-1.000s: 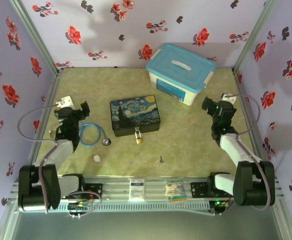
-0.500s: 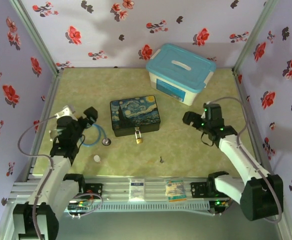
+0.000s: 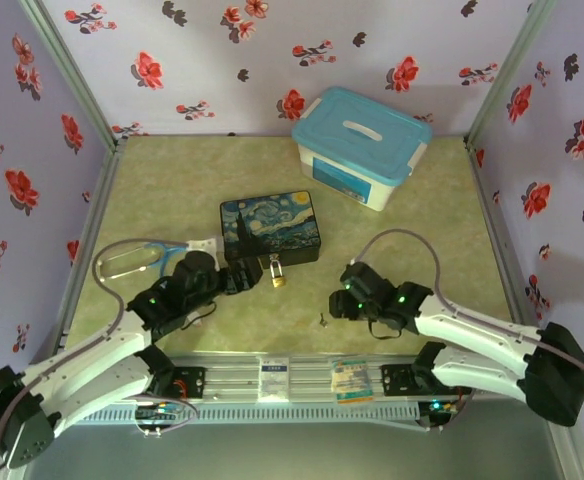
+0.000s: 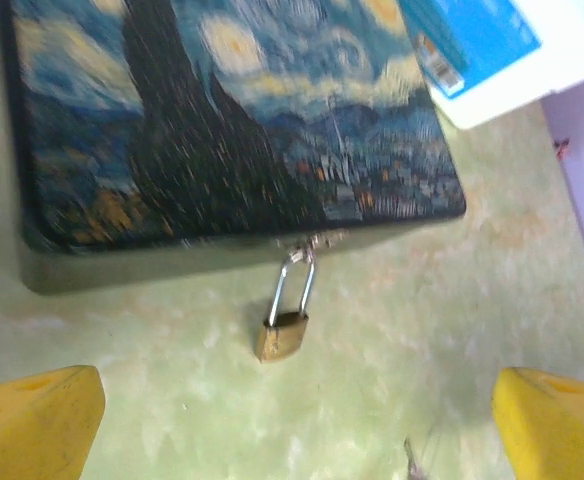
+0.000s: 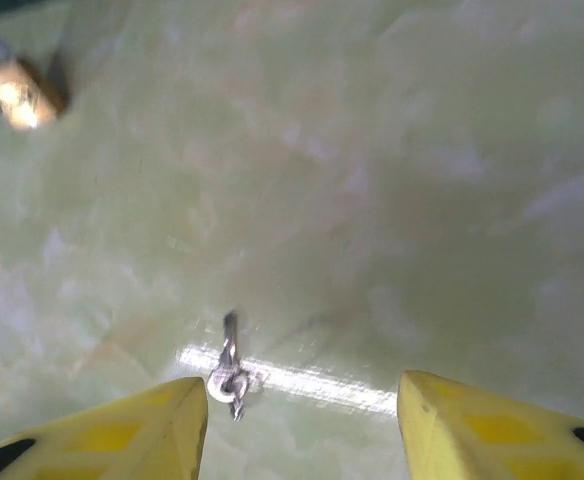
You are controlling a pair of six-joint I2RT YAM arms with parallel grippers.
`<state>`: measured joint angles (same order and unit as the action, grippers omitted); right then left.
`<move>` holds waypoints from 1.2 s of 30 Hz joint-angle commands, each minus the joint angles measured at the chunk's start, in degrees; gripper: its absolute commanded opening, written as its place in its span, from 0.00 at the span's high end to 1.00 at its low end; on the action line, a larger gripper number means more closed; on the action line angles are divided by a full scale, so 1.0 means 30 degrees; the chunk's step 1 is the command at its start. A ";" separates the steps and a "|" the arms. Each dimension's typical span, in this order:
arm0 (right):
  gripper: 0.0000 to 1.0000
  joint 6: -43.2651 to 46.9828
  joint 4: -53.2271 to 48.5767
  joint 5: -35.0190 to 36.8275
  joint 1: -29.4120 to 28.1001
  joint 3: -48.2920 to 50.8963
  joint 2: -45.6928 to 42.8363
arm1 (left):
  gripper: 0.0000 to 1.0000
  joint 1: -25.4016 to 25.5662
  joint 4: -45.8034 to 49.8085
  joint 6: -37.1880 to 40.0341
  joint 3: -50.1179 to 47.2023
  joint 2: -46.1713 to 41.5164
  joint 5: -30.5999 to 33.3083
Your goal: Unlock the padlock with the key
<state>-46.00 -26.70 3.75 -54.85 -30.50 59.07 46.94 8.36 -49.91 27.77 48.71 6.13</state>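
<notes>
My right gripper (image 5: 302,425), jaws parted and empty, hovers over the thin, stiff, likely slippery key (image 5: 230,365) at lower left-centre, probably best pinched by its head, while my left gripper (image 4: 297,420) gapes wide near the small padlock (image 4: 284,335), hasped mid-frame to the painted box (image 4: 222,130).

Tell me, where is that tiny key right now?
In the top view the key lies on the table near the front edge, right of the padlock and close beside the right tool.
</notes>
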 commanded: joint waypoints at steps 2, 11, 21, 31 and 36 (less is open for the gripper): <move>0.47 -0.1806 0.1408 0.1600 -0.1863 -0.0104 0.1625 | 0.00 0.1517 0.0322 -0.1227 0.0762 0.1288 0.1539; 0.56 -0.1735 0.2121 0.2675 -0.3643 -0.1676 0.5687 | 0.00 0.3609 -0.1299 -0.2258 0.0763 0.2954 0.2204; 0.59 -0.2360 0.1818 0.3462 -0.4632 -0.2047 0.7061 | 0.00 0.4100 -0.1900 -0.2374 0.0611 0.3781 0.2207; 0.66 -0.3320 -0.0157 0.4680 -0.6249 -0.3197 0.8812 | 0.00 0.4115 -0.1765 -0.2296 0.0657 0.3659 0.2205; 0.69 -0.4252 -0.0170 0.5751 -0.6545 -0.2918 0.9254 | 0.00 0.4147 -0.1836 -0.2348 0.0399 0.3241 0.2229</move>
<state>-55.44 -25.21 18.63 -73.78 -39.62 85.27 58.78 3.49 -56.29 28.58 59.66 11.44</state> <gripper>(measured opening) 0.313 0.997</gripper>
